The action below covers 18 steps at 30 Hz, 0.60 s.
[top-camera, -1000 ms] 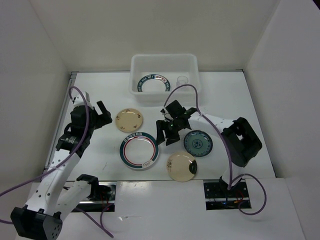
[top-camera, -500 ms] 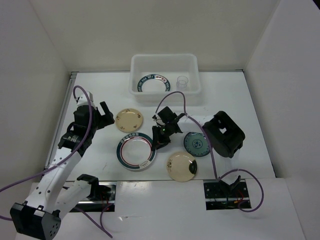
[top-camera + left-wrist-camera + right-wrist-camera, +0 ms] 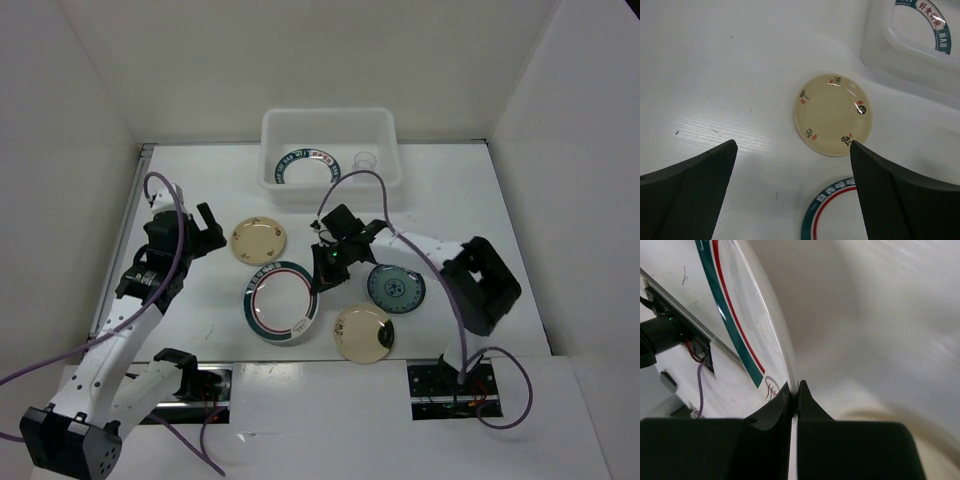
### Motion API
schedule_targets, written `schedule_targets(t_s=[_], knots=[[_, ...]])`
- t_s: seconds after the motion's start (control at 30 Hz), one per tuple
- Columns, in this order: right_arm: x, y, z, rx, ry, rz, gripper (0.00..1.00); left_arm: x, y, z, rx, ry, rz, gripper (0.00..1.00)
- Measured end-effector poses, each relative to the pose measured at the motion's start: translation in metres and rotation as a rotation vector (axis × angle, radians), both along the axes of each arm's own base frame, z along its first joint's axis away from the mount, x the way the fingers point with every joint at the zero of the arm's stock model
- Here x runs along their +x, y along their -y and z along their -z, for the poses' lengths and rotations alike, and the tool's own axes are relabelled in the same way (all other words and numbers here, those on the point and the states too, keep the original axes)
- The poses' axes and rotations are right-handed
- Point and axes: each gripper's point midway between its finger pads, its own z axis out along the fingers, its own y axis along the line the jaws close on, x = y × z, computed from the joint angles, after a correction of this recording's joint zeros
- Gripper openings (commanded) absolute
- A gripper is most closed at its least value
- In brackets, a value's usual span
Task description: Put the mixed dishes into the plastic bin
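table (image 3: pixel 480 200): white; all the things below are held on it.
plastic bin (image 3: pixel 328 113): set at the far side of the table, near the middle.
green-and-red plate (image 3: pixel 279 303): seen near the middle of the table, well in front of the plastic bin; its right edge is pinched by the right claw.
second green-and-red plate (image 3: pixel 309 167): laid flat inside the plastic bin, on the left side.
cream plate (image 3: pixel 258 240): laid flat on the table between the left claw and the right claw.
other cream plate (image 3: pixel 362 333): laid at the near edge of the table.
teal plate (image 3: pixel 396 287): laid just to the right of the right claw, just behind the other cream plate.
right claw (image 3: pixel 322 272): its fingers (image 3: pixel 805 395) are squeezed tight on the rim of the green-and-red plate.
left claw (image 3: pixel 207 230): its fingers (image 3: pixel 695 190) are spread wide apart; it is held over the table, left of the cream plate.
glass cup (image 3: pixel 365 160): stood inside the plastic bin, on the right side.
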Motion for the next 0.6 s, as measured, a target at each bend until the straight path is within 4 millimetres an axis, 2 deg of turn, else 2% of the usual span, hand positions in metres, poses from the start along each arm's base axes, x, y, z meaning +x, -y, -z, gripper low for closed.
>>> schedule_targets(t_s=[0.1, 0.2, 0.27, 0.37, 0.43, 0.53, 0.6], knots=[[0.004, 0.025, -0.037, -0.065, 0.094, 0.059, 0.00, -0.002, -0.005, -0.004, 0.007, 0.016, -0.023, 1.00], [0.026, 0.044, -0.090, -0.049, 0.195, 0.147, 0.00, -0.007, -0.011, -0.012, 0.007, 0.047, -0.046, 1.00], [0.058, 0.059, -0.128, -0.019, 0.275, 0.243, 0.00, -0.008, -0.013, -0.016, 0.005, 0.062, -0.053, 1.00], [0.122, 0.085, -0.184, 0.010, 0.426, 0.409, 0.00, -0.008, -0.015, -0.015, 0.004, 0.059, -0.058, 1.00], [0.161, 0.101, -0.212, 0.005, 0.518, 0.506, 0.00, -0.006, -0.014, -0.011, 0.005, 0.045, -0.052, 1.00], [0.212, 0.108, -0.240, -0.001, 0.615, 0.583, 0.00, -0.005, -0.011, -0.007, 0.002, 0.030, -0.041, 1.00], [0.248, 0.110, -0.245, -0.015, 0.665, 0.619, 0.00, -0.005, -0.010, -0.007, 0.000, 0.031, -0.036, 1.00]])
